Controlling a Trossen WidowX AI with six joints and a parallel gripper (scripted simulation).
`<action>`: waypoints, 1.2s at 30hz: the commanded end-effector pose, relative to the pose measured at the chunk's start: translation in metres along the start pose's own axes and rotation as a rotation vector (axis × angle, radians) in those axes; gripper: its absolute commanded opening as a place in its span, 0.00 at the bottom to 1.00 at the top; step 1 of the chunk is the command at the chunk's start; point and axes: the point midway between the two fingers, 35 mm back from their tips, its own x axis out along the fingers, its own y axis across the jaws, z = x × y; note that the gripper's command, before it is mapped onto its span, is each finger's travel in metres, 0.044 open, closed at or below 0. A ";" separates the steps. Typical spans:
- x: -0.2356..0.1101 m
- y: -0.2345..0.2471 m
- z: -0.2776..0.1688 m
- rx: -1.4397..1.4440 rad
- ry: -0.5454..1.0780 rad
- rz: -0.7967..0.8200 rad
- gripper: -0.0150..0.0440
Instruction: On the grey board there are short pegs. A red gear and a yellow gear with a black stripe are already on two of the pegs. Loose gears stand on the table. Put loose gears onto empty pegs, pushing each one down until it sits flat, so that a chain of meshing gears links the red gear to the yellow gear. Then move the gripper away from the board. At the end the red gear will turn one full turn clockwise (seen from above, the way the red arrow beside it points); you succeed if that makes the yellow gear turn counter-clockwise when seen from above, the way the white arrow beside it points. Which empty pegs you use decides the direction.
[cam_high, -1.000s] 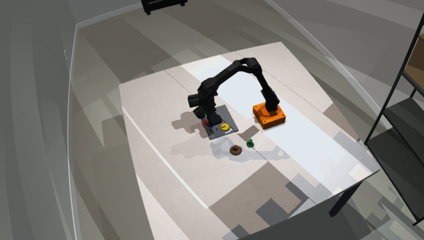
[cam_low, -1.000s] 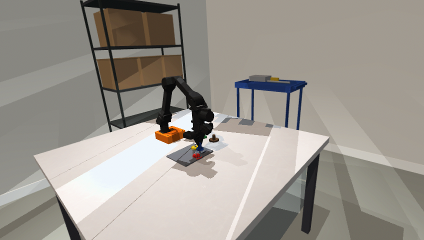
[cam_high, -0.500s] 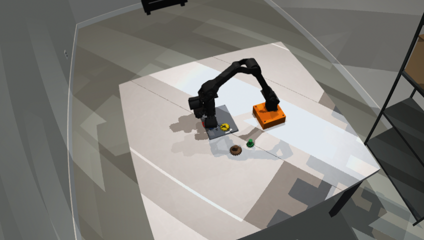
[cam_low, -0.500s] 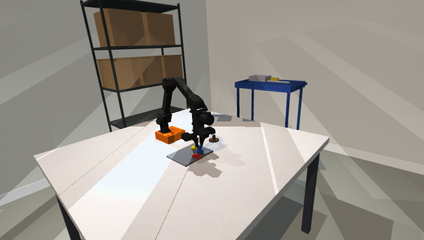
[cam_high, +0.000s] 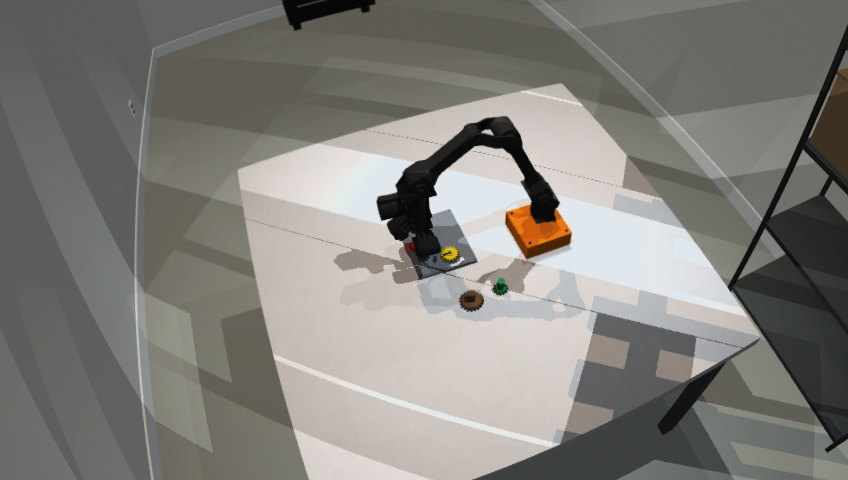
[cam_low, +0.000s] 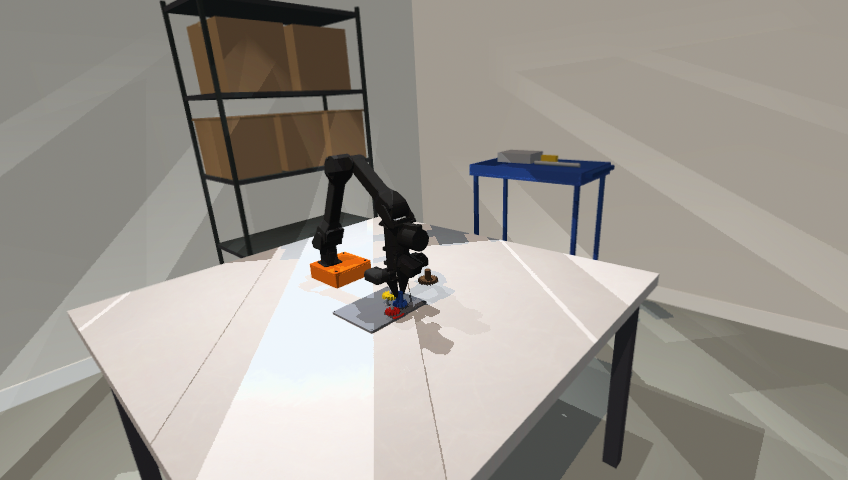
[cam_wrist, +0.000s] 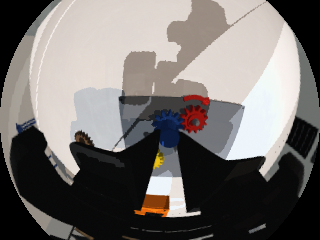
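The red arrow (cam_wrist: 199, 98) beside the red gear (cam_wrist: 194, 119) is the clearest sign.

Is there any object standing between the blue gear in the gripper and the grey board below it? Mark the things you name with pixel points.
Nothing visible stands under the blue gear (cam_low: 399, 303) (cam_wrist: 168, 120), held by the gripper (cam_low: 399, 292) (cam_wrist: 168, 134) over the grey board (cam_high: 453, 224) (cam_low: 363, 314) (cam_wrist: 227, 117). The red gear (cam_low: 393, 311) (cam_wrist: 194, 119) is close beside it. Whether a peg is directly underneath, I cannot tell.
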 end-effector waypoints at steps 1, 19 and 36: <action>0.001 0.000 -0.001 -0.108 0.001 0.002 0.25; 0.004 0.000 0.000 -0.080 0.001 0.002 0.25; 0.006 0.000 0.000 0.239 0.002 0.001 0.25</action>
